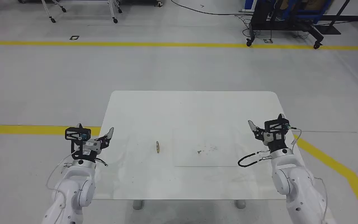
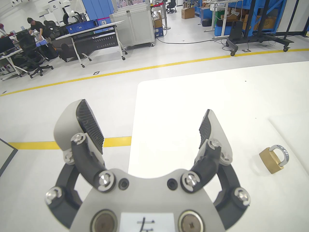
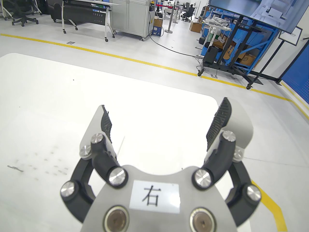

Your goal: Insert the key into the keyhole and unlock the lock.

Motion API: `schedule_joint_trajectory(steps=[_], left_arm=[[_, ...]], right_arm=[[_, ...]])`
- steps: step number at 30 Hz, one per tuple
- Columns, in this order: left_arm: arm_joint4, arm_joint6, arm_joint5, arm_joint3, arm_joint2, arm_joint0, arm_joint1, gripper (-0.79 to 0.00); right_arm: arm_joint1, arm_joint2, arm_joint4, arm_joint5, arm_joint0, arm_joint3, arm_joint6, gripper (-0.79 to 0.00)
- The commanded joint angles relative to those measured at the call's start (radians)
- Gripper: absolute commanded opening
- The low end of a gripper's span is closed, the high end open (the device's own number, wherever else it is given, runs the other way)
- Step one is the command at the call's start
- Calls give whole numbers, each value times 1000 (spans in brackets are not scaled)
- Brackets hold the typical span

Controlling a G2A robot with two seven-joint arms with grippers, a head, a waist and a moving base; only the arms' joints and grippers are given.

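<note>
Left tool (image 2: 146, 121) is hanging at the left edge of the worktop (image 2: 217, 102), jaws standing wide, gripping nothing. One finger is sitting out over the floor, the other over the worktop's rim. Its pads (image 2: 89, 125) are showing black, cross-hatched rubber set in rounded white shells on black links, with bright round-head screws on a grey metal plate. Padlock (image 2: 272, 159) is resting on the worktop well apart from the left tool, off toward the middle and on the side nearer the left arm. It has a blocky brass body and a curved, shiny steel shackle, and it is casting a soft shadow. In the top view it is lying just left of the worktop's centre, just outside a faint thin rectangular sheet (image 1: 235, 140) on the surface. Right tool (image 3: 164, 114) is hanging at the right edge of the worktop, jaws also spread wide and carrying nothing, with the same ribbed black pads and white shells. Key (image 3: 14, 168) is showing as a small, flat, slim grey metal piece lying on the worktop well apart from the right tool, toward the middle. That is putting it between the padlock and the right tool, nearer the padlock and not touching it. It is too small to tell which way its blade is pointing. Dull grey scuff marks (image 3: 48, 160) are dotting the surface just beside it. The worktop itself is looking smooth, matte white, with rounded corners.
</note>
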Motion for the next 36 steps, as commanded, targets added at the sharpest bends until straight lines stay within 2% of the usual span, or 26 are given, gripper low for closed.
schedule_joint_trajectory(steps=[1,3,7,11,22,26,32,36], left_arm=[[0,0,0,0,0,0,0,0],[0,0,0,0,0,0,0,0],[0,0,0,0,0,0,0,0],[0,0,0,0,0,0,0,0],[0,0,0,0,0,0,0,0],[0,0,0,0,0,0,0,0],[0,0,0,0,0,0,0,0],[0,0,0,0,0,0,0,0]], right_arm=[[0,0,0,0,0,0,0,-1],[0,-11,-15,-10,8,4,14,0],[-6,-89,-97,-1,94,23,103,0],[-8,-126,-92,-76,160,49,141,0],[-8,-132,-109,-79,167,52,154,0],[-8,-189,-123,-225,241,94,188,0],[-2,-262,-133,-528,351,226,126,0],[1,-302,-156,-674,415,303,86,0]])
